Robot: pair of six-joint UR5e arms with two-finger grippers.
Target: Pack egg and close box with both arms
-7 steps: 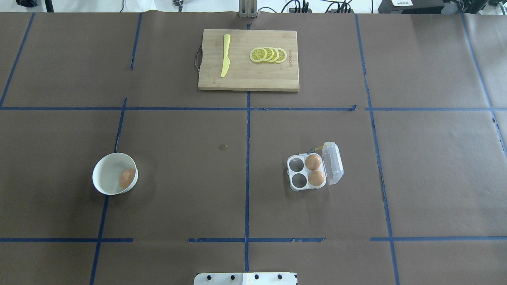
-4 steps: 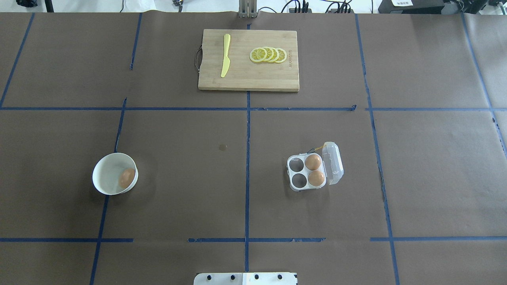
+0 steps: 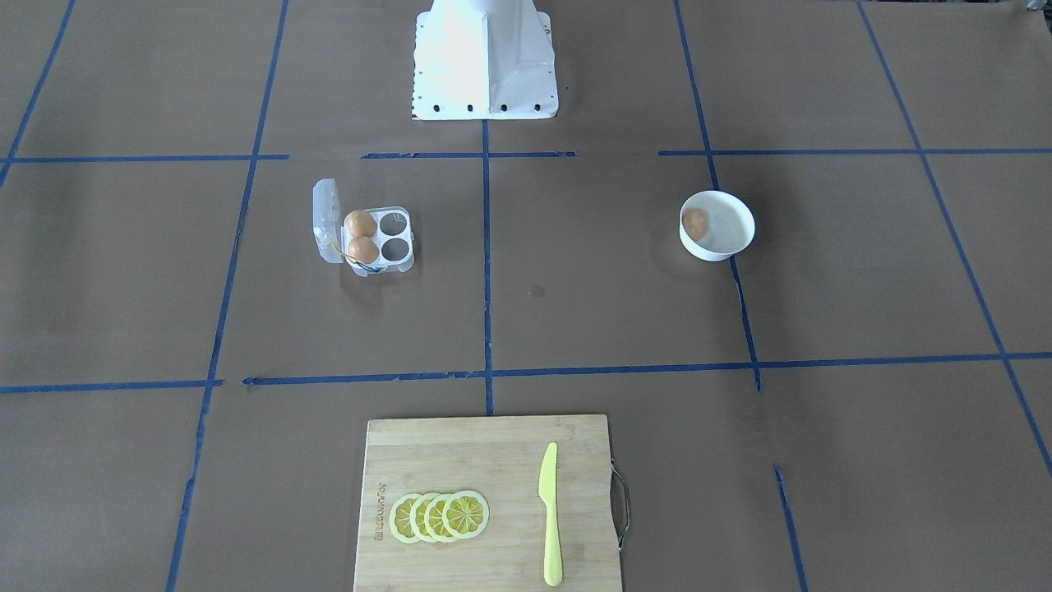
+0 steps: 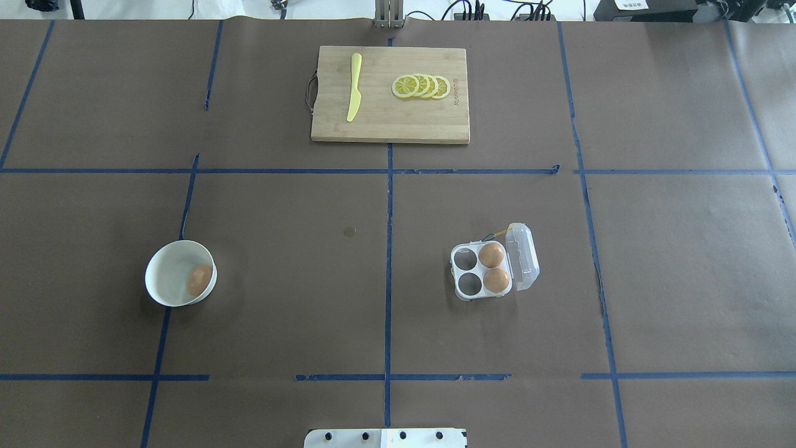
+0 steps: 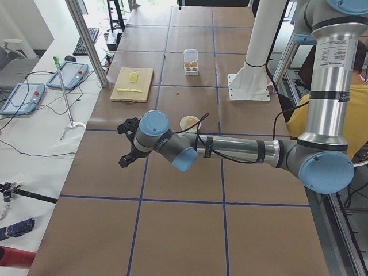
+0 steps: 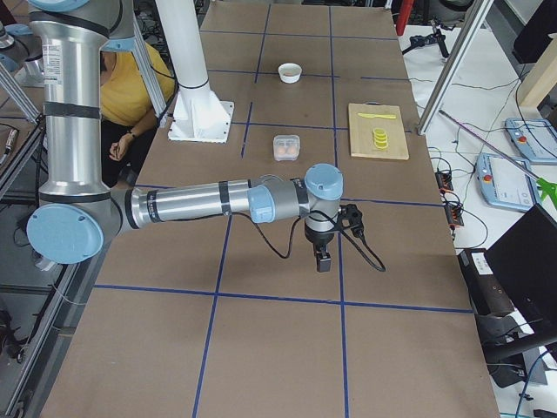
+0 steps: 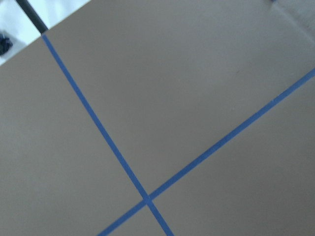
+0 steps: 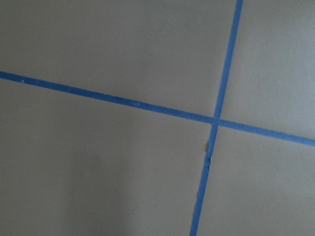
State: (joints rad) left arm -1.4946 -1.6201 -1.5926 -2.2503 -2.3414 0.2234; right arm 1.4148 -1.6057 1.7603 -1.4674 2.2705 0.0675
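Hands: left hand point(image 5: 127, 145) and right hand point(image 6: 323, 258); cannot tell their width.
Change: none; egg point(image 4: 198, 280) unpacked in bowl point(image 4: 164, 274), nine o'clock of box point(image 4: 481, 272).

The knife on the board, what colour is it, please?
Yellow; the knife shows best in the overhead view.

Silver-grey tubular arms point(image 6: 183, 205) with pale blue joint caps point(image 6: 323, 181), white base point(image 3: 485, 57).

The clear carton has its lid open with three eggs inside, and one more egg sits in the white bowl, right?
Not quite. The overhead view shows only two eggs in the box; its other two cups are empty. The lid is open, and one egg does sit in the white bowl.
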